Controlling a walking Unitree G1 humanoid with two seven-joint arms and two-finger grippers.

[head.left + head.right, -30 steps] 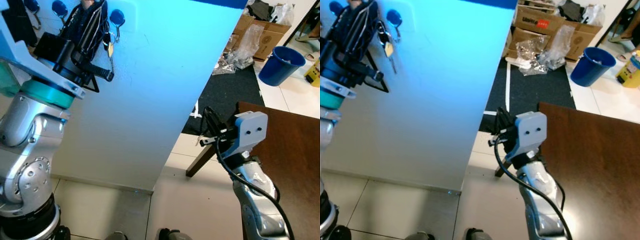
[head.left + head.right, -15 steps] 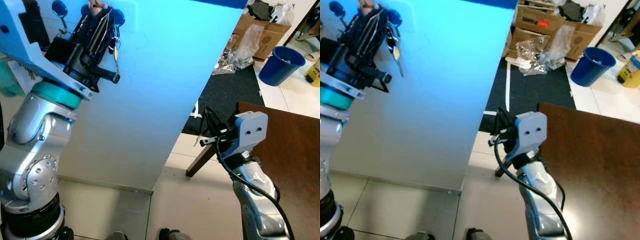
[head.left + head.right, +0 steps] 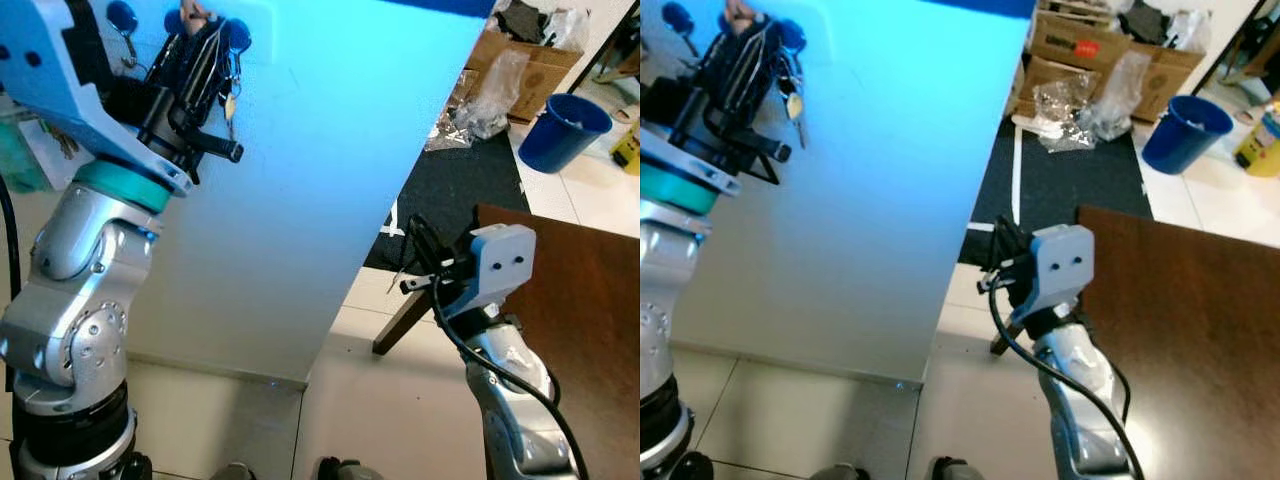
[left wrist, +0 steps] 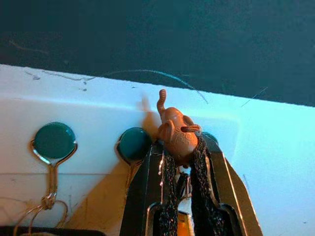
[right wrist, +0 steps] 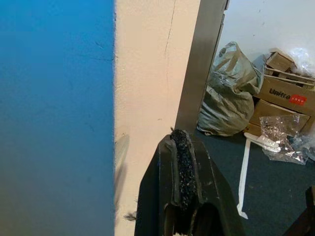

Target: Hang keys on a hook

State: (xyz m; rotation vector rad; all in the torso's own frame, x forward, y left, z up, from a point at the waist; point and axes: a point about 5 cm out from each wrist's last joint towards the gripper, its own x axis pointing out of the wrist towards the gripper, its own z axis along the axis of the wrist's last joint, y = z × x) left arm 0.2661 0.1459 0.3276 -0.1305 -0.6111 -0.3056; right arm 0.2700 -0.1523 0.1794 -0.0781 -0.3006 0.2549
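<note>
My left gripper [image 3: 203, 28] is raised against the light wall at a row of blue round-headed hooks [image 3: 237, 33]. It is shut on a small orange-brown figure-shaped key fob [image 4: 177, 133], pinched between the fingertips. The keys [image 3: 229, 102] dangle just under the gripper, beside the rightmost hook. In the left wrist view the fob sits between the middle hook [image 4: 134, 143] and a third hook partly hidden behind the fingers; another hook [image 4: 54, 140] has a wire ring on it. Whether the key ring is over a hook is hidden. My right gripper [image 3: 414, 232] is shut and holds nothing, low beside the table.
A dark brown table [image 3: 590, 300] stands at the right, its leg near my right arm. Beyond it lie a dark mat [image 3: 460, 180], a blue bucket [image 3: 562, 128], cardboard boxes [image 3: 1080, 40] and plastic bags [image 3: 492, 90]. Pale tiled floor lies below the wall.
My left arm has swung a little right, carrying the fob and keys closer to the rightmost hook. The right arm has not moved.
</note>
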